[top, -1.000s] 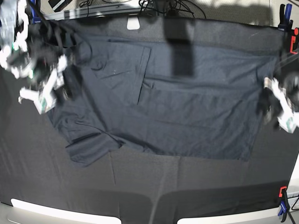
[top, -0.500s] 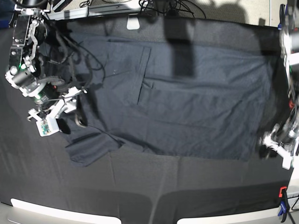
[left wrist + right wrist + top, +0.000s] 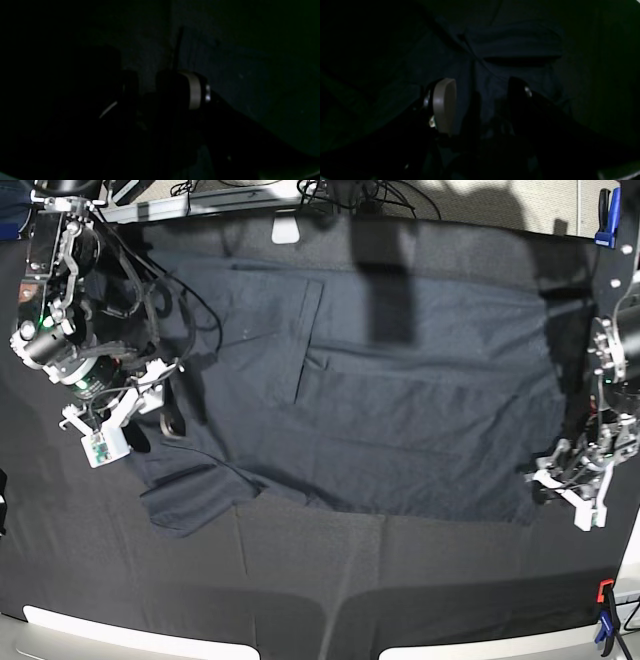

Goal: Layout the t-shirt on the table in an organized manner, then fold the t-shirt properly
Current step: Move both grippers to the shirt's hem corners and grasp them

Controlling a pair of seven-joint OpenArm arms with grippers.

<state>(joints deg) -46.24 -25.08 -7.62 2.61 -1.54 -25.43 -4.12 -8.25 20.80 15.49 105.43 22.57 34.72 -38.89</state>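
Observation:
The dark navy t-shirt (image 3: 420, 410) lies spread and wrinkled across the black table (image 3: 300, 580), with one sleeve (image 3: 190, 500) sticking out at the front left. My right gripper (image 3: 135, 425) hovers at the shirt's left edge; in the right wrist view it (image 3: 480, 100) is open, with shirt folds (image 3: 515, 50) under and between the fingers. My left gripper (image 3: 560, 485) is at the shirt's front right corner. The left wrist view is very dark: its fingers (image 3: 192, 90) stand close together by the shirt's edge (image 3: 250, 75), and I cannot see whether cloth is pinched.
An orange and blue clamp (image 3: 605, 620) sits at the front right corner and a blue one (image 3: 605, 210) at the back right. Cables (image 3: 340, 195) and a white tab (image 3: 285, 230) lie along the back edge. White strips (image 3: 130, 630) line the front edge.
My left arm has moved inward from the table's right edge to the shirt's front right corner. My right arm has barely shifted at the shirt's left edge.

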